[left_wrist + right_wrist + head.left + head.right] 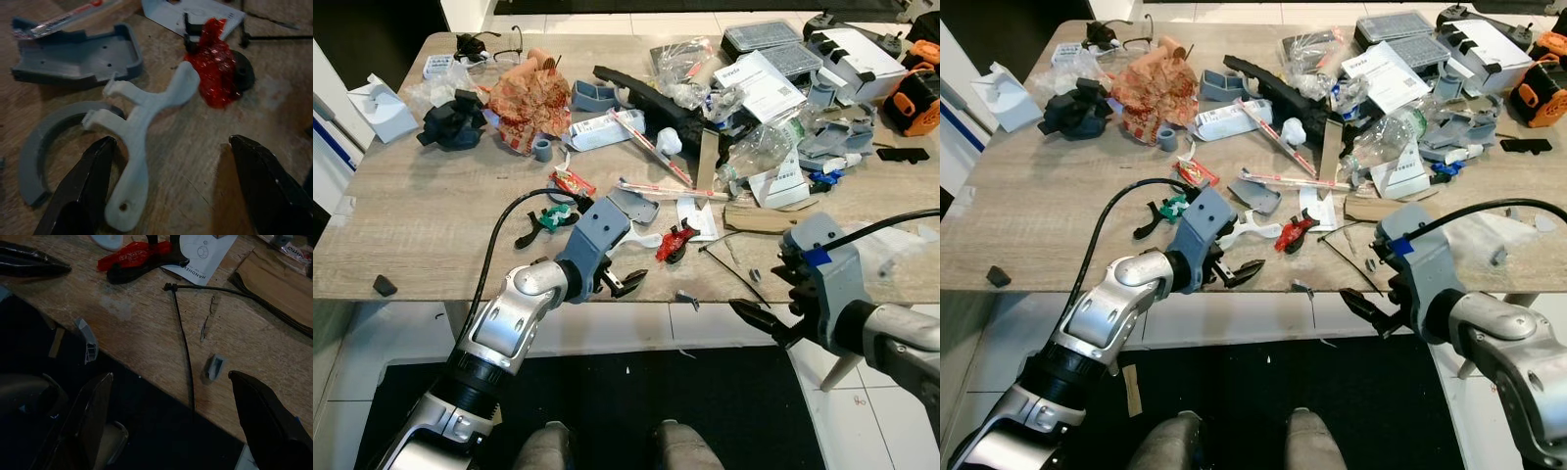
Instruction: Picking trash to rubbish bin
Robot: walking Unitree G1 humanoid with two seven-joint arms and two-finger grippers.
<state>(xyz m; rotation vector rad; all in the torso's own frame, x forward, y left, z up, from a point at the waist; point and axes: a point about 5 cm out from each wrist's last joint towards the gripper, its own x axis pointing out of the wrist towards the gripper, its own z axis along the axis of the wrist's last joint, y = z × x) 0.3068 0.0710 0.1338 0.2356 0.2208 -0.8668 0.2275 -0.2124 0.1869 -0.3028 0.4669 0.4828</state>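
Observation:
The wooden table (431,225) is strewn with trash. My left gripper (625,284) hovers open over its front edge. In the left wrist view its fingers (83,191) flank a white Y-shaped plastic piece (142,127) that lies across a grey ring segment (39,152). Just beyond lie a grey plastic cover (73,54) and a red-and-black clamp (217,73). My right gripper (764,292) is open at the table's front edge, right of the left one. Beneath it lie a black cable tie (183,338) and a small grey clip (214,367).
Further back are an orange crumpled wrapper (524,103), a clear plastic bottle (759,147), papers, grey boxes and an orange tool (915,98). A small grey bit (688,299) sits at the table's edge. A black mat (705,411) covers the floor below.

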